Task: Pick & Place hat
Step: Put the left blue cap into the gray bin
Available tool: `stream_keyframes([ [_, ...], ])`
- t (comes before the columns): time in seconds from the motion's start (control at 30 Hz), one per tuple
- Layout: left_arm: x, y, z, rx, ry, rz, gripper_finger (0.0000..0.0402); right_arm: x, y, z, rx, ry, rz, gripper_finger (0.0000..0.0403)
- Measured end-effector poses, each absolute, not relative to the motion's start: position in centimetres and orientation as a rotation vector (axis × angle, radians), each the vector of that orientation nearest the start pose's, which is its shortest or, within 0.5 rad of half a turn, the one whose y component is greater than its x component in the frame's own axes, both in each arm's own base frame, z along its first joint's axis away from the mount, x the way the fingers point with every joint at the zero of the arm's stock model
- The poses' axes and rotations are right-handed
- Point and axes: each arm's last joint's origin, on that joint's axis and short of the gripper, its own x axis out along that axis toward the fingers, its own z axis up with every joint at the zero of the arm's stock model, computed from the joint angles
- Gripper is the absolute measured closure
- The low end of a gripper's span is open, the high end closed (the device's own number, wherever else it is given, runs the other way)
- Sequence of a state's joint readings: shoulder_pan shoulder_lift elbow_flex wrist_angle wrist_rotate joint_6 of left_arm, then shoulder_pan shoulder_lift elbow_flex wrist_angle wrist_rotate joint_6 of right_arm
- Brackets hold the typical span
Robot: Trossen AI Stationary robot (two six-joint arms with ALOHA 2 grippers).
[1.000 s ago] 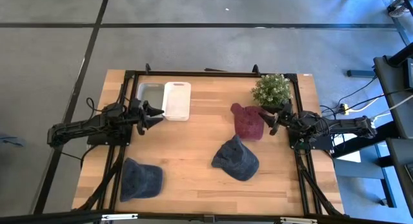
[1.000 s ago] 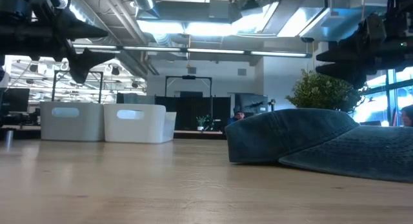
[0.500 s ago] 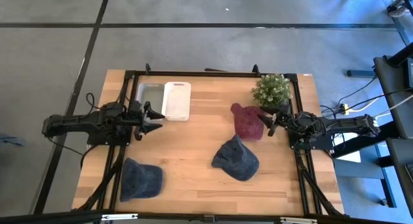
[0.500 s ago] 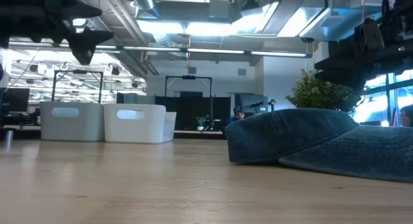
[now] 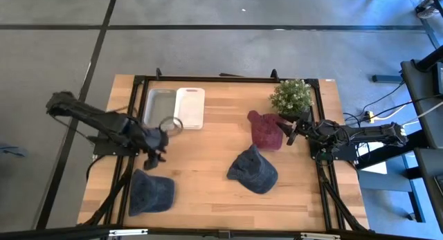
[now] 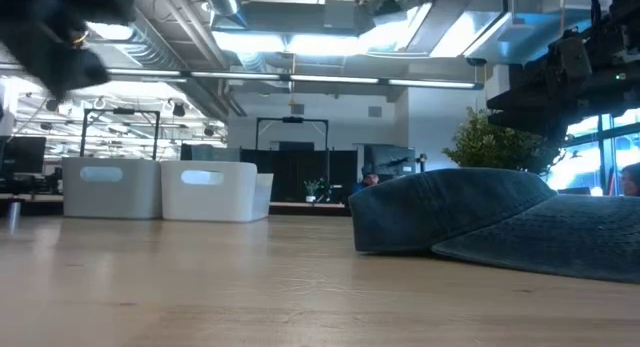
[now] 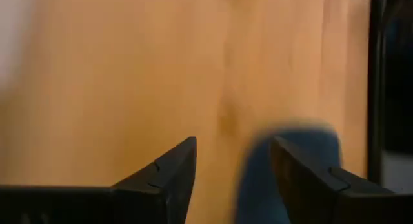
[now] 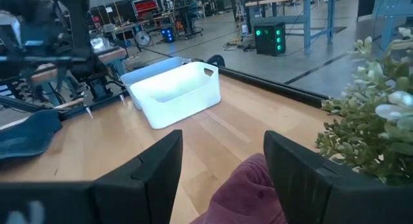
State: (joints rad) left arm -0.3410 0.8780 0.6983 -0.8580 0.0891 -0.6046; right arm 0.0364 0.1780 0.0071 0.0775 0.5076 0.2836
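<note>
Three hats lie on the wooden table: a dark blue one (image 5: pixel 151 192) near the near-left corner, a blue-grey cap (image 5: pixel 252 171) in the middle, also large in the low view (image 6: pixel 500 222), and a maroon one (image 5: pixel 266 130) toward the right. My left gripper (image 5: pixel 157 155) is open, tipped down toward the table, just above and short of the dark blue hat (image 7: pixel 284 179). My right gripper (image 5: pixel 286 133) is open and level beside the maroon hat (image 8: pixel 248 192), touching nothing.
A grey bin and a white bin (image 5: pixel 176 107) stand side by side at the far left of the table. A potted plant (image 5: pixel 291 96) stands at the far right, close to my right arm. A black frame (image 5: pixel 228 79) edges the table. Bare wood lies between the hats.
My left arm has swung from beside the bins toward the table's near edge and tipped its gripper downward, ending over the wood just before the dark blue hat. My right arm and all three hats have kept still.
</note>
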Motion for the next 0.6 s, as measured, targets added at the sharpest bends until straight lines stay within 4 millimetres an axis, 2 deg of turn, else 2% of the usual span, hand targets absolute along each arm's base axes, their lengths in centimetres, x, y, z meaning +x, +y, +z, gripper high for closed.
stream_keyframes([
  [0.17,15.2,-9.2,23.2,-0.397,1.363,-0.126,0.0232,10.4,-1.1,15.9,0.250,0.018,-0.515,0.0185],
  [0.3,14.8,-11.6,21.5,-0.386,1.538,-0.097,0.0242,10.4,-1.2,15.9,0.247,0.011,-0.563,0.0185],
  [0.43,14.0,-13.0,20.2,-0.311,1.655,-0.054,0.0244,10.4,-1.2,15.9,0.263,0.005,-0.566,0.0185],
  [0.6,13.7,-14.0,19.3,-0.190,1.679,-0.081,0.0241,10.4,-1.2,15.9,0.277,0.002,-0.565,0.0185],
])
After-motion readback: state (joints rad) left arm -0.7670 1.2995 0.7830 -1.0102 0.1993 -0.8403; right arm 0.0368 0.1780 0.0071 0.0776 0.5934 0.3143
